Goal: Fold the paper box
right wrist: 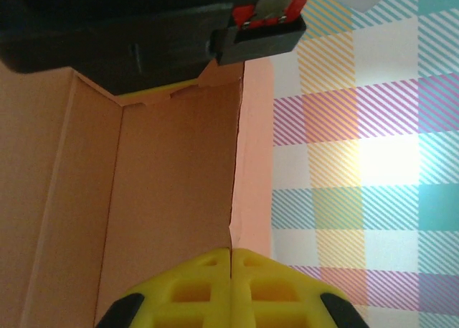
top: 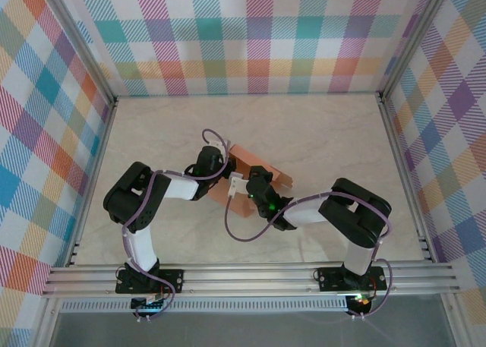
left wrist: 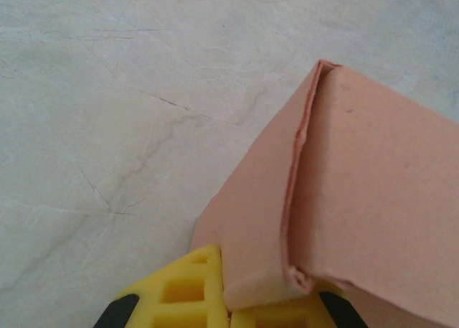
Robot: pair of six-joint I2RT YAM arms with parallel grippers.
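Paper box (top: pixel 262 167) sits near the middle of the surface (top: pixel 342 134), lying askew: one end far-left, the other near-right. Both arms reach in from the near edge, with their bases well apart, and meet at the box. The left pincer (left wrist: pixel 228 299) is at the box's left end, a box corner lying between its fingers, with surface beyond. The right pincer (right wrist: pixel 230 270) is at the far side, and a panel edge runs down between its fingers. The left arm (right wrist: pixel 129 34) is at the far end of that panel, and the wall (right wrist: pixel 358 163) is to its right.
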